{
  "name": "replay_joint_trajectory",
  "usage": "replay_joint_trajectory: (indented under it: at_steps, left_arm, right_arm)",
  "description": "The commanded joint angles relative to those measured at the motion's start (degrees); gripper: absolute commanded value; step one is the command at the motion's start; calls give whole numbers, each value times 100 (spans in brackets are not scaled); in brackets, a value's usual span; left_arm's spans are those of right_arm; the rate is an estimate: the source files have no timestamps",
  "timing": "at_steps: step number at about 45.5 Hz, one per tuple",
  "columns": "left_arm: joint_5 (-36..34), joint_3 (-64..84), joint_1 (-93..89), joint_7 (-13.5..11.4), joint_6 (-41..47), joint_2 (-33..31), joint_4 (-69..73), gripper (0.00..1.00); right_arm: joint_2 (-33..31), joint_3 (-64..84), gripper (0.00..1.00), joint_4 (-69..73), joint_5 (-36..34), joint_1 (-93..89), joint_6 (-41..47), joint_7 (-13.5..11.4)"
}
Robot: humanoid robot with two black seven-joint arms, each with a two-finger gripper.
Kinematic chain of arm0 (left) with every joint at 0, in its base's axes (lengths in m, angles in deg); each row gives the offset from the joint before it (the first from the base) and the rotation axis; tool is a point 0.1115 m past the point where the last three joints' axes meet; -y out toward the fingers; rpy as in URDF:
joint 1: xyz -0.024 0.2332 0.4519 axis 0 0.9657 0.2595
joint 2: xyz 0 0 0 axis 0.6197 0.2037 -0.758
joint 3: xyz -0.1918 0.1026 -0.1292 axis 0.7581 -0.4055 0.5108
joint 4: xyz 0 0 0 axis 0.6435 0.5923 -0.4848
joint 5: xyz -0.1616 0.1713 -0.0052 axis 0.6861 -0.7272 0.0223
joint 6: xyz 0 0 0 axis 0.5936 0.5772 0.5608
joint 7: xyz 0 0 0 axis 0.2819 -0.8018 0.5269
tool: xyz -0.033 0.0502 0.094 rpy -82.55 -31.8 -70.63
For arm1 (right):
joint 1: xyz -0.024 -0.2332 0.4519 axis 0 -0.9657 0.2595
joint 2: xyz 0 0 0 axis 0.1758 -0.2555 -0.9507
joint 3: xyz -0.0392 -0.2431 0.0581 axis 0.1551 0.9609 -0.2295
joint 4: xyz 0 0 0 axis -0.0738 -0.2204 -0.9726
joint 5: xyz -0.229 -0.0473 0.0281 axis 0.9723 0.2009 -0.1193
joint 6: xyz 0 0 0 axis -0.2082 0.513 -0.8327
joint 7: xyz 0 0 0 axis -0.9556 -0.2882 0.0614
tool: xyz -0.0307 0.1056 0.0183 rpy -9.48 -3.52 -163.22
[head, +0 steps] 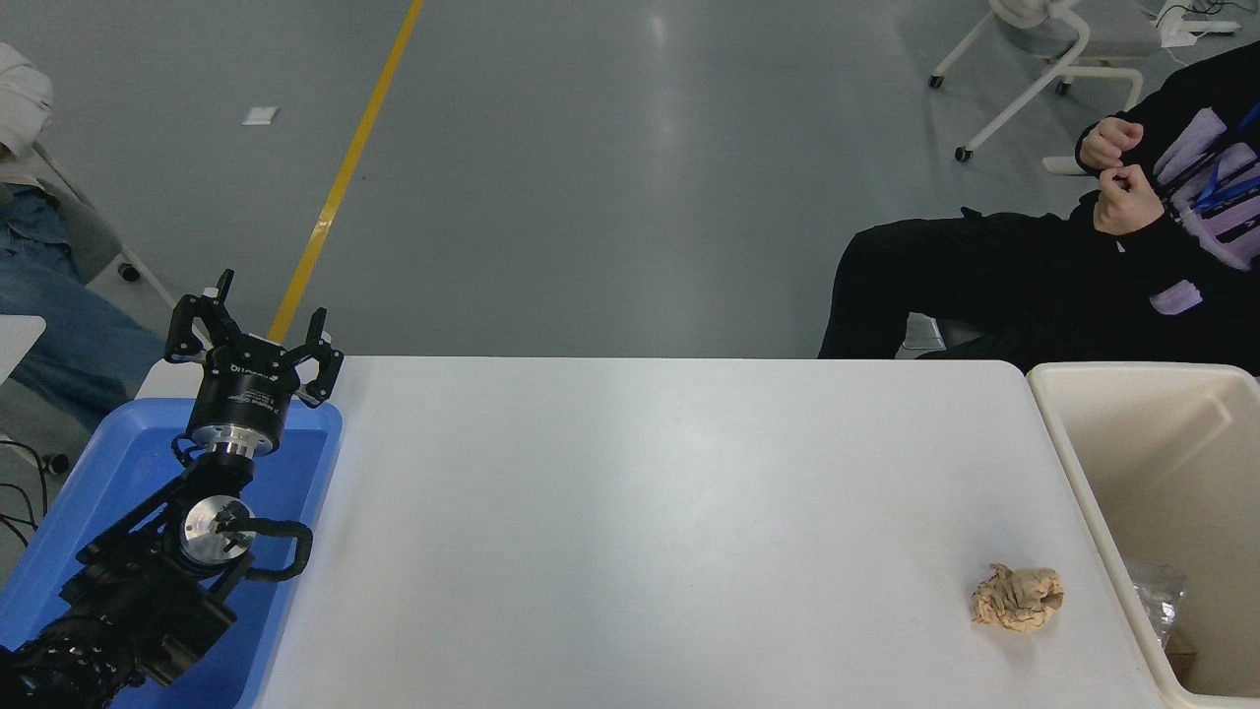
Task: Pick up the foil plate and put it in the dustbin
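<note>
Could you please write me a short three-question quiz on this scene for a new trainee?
1. True or false: the crumpled paper ball lies inside the dustbin.
2. Which item sits under the left gripper? A) blue tray B) dustbin C) paper ball
3. Where does shiny foil show?

Key:
1. False: it lies on the white table, near the bin.
2. A; the gripper is open, and the left arm is parked at the lower left.
3. Inside the dustbin, against its near left wall, only partly in view.
</note>
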Motion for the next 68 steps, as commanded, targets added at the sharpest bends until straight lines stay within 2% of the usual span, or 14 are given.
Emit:
replay_joint_trajectory:
  at_steps: [1, 12, 18, 22, 27, 28, 32, 50, 68]
  left_arm:
    - [-8, 1, 0, 9, -2, 0, 0, 99]
    - [-8, 1, 0, 9, -2, 0, 0, 99]
    - [-8, 1, 0, 9, -2, 0, 0, 99]
    - [-8, 1, 0, 9, -2, 0, 0, 99]
    - [-8, 1, 0, 9, -2, 0, 0, 99]
    - [-8, -8, 0, 9, -2, 0, 0, 99]
    - [-8, -8, 0, 0, -2, 0, 0, 99]
    - [-8, -8, 0, 9, -2, 0, -8, 99]
    - [-8, 1, 0, 9, -2, 0, 0, 99]
  right_arm:
    - [-616, 1068, 100, 2215, 286, 1681, -19, -7]
    - [-581, 2870, 100, 4342, 250, 4273, 288, -7]
    - [-117, 3828, 100, 5169, 250, 5829, 929, -7]
    - [402, 4224, 100, 5346, 250, 6498, 1868, 1]
    - [780, 4208, 100, 5329, 277, 7043, 3511, 1]
    - [938, 4138, 100, 5328, 286, 7305, 4167, 1]
    - [1167, 4058, 100, 5328, 286, 7615, 4858, 1]
    - [2046, 3478, 100, 5372, 277, 8767, 4903, 10]
    - [2179, 2485, 100, 5706, 760, 8978, 4903, 10]
